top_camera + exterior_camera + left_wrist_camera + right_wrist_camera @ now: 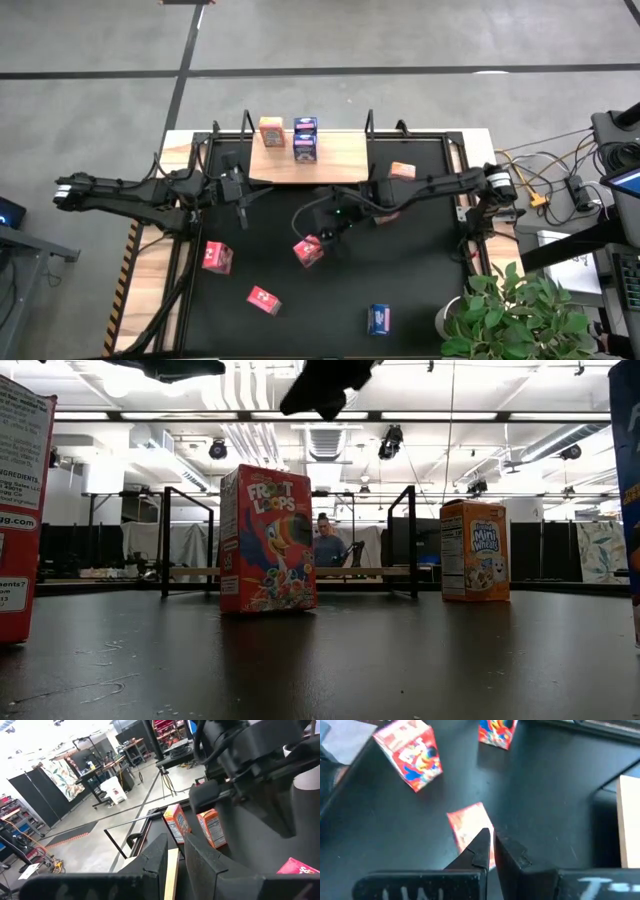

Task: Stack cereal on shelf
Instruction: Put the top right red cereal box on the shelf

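red cereal box on mat, just beneath closed right gripper.

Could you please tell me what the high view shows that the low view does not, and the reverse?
Only the high view shows the whole layout: an orange cardboard cereal box and a stack of blue cardboard cereal boxes on the flat light-wood shelf board, both dark arms, the shut right hand above a red box, and a lone blue box near a potted plant.

Only the low view shows printed labels and a person far behind.

Both show the black table mat, the shelf's posts and red boxes.
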You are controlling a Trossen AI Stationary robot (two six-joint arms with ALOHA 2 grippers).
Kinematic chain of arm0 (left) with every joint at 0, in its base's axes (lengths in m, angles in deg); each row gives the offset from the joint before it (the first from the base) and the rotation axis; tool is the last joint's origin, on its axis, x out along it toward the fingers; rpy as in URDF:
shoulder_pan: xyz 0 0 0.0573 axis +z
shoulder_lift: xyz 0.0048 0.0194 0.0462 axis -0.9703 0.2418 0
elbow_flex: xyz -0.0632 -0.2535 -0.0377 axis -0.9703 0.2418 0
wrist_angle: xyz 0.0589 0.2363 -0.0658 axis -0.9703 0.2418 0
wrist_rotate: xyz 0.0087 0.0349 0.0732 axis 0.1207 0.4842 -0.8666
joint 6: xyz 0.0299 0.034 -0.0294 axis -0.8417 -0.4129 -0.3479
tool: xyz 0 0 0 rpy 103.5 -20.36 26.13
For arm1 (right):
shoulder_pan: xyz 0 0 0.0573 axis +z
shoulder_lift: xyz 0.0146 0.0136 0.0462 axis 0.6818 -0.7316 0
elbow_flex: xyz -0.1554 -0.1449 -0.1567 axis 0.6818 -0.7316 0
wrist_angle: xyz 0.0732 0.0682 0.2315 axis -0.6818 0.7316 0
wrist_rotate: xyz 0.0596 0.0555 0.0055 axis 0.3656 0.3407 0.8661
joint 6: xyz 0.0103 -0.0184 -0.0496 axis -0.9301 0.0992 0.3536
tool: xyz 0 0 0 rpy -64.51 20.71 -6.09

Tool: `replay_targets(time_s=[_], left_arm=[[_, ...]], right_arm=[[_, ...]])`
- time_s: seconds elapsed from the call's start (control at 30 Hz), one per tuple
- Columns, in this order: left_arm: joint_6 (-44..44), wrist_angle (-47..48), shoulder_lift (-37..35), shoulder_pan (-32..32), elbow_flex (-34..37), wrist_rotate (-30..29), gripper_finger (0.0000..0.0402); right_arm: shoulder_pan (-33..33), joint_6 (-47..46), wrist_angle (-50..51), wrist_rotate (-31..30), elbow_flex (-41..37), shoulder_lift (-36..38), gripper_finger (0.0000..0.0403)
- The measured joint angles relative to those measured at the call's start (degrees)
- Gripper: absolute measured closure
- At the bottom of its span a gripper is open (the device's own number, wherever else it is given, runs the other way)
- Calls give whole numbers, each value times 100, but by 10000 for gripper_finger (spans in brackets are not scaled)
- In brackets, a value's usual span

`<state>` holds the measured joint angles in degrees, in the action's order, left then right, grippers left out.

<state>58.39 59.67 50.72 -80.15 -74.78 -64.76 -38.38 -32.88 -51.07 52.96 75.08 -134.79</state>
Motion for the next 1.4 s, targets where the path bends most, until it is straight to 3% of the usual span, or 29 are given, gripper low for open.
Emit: replay_targets(time_s=[0.2,0.57,0.77,0.97,1.4], left_arm=[[0,-2,0,0,0,0,353],[2,2,0,0,1,0,353],[2,7,0,0,-1,0,353],[2,7,0,0,0,0,353],[2,7,0,0,-1,0,353]], right_arm=[[178,-68,-187,-2,0,0,354],[193,22,-546,-57,-66,-501,169],[97,105,-433,-50,-66,-827,110],[-20,110,-319,-36,-69,-931,117],[-24,60,-325,254,-70,-931,211]])
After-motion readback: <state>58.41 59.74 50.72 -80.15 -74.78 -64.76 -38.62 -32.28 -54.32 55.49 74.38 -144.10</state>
